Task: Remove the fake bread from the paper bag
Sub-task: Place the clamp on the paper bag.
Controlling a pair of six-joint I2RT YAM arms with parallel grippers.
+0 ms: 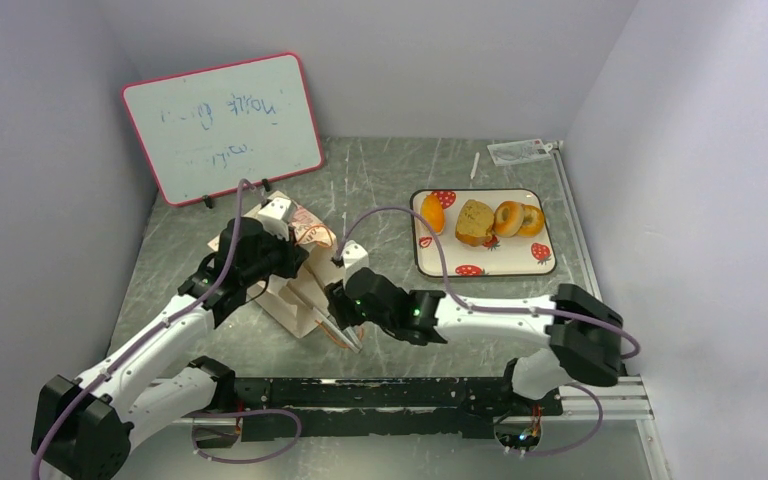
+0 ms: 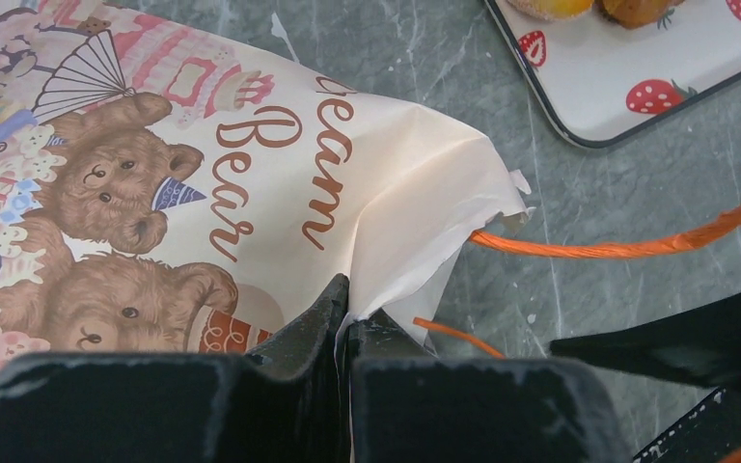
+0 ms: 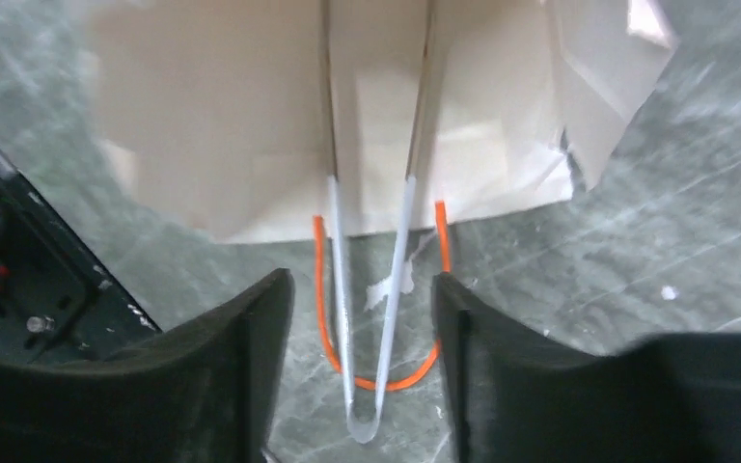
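The paper bag [image 1: 298, 272] lies on its side left of centre, its bear print [image 2: 135, 203] facing up. My left gripper [image 1: 263, 252] is shut on the bag's paper edge [image 2: 347, 311]. My right gripper [image 1: 346, 325] is open at the bag's mouth; in the right wrist view it [image 3: 359, 286] straddles an orange cord handle [image 3: 378, 379] and a pale loop, touching neither. An orange roll [image 1: 432, 212], a brown loaf chunk [image 1: 475, 222] and two bagels [image 1: 518, 218] lie on the strawberry tray [image 1: 480, 264]. No baguette shows.
A pink-framed whiteboard [image 1: 222, 125] leans at the back left. A small card [image 1: 520, 151] and a white stick [image 1: 474, 165] lie at the back. The black base rail [image 1: 400, 393] runs along the near edge. Grey walls close in left, right and back.
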